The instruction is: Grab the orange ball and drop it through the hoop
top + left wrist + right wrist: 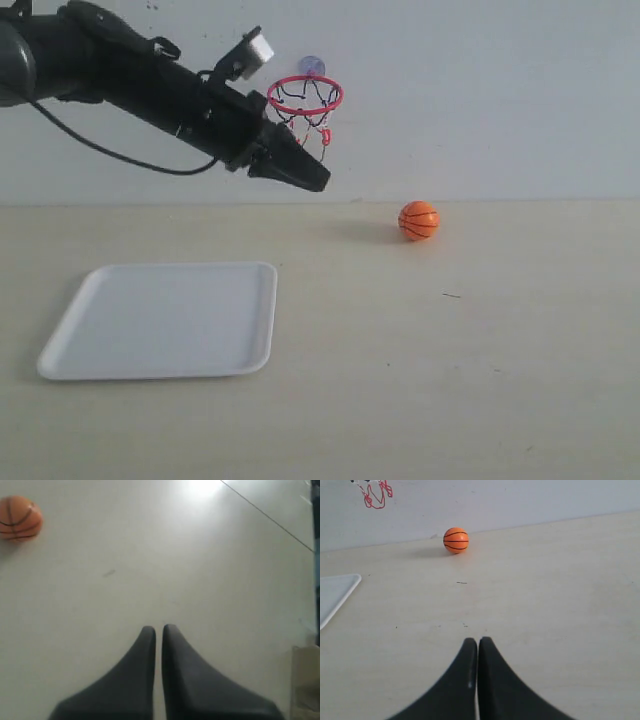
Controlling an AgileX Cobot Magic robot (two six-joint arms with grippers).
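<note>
Currently: ball (418,221) loose on table (520,350), unpicked, since left gripper (316,182), raised near hoop (305,95), and right gripper (478,641) are both pressed together, empty.

One ball (418,221). One hoop (305,100), made of one red ring, one net and one suction cup (312,65). One tray (160,320), at about 8 o'clock on the one table (450,380). One arm (120,70) shows in the exterior view, with one cable (110,150) hanging under it and one white block (260,47) on top. Two grippers: the left gripper (158,630) and the right gripper (478,642), each with two black fingers (140,670), four in all. One small dark mark (452,295) lies at 5 o'clock from the ball.
</note>
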